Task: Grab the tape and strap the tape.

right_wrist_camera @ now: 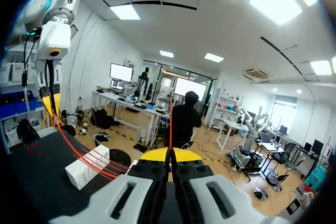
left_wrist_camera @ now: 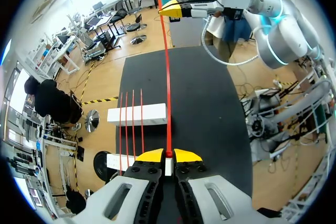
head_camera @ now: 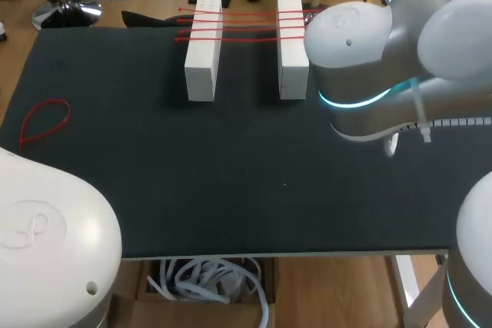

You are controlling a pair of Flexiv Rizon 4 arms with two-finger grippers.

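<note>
A red tape hangs slack from my left gripper, which is shut on one end, to my right gripper, held high over the far side of the table. In the right wrist view my right gripper is shut on the tape, and my left gripper hangs opposite it. Under the tape stand two white blocks with several red tapes stretched across both. Neither gripper shows in the head view.
A loose red tape loop lies near the left edge of the black table. My right arm's large white joints hang over the table's right part, next to the right block.
</note>
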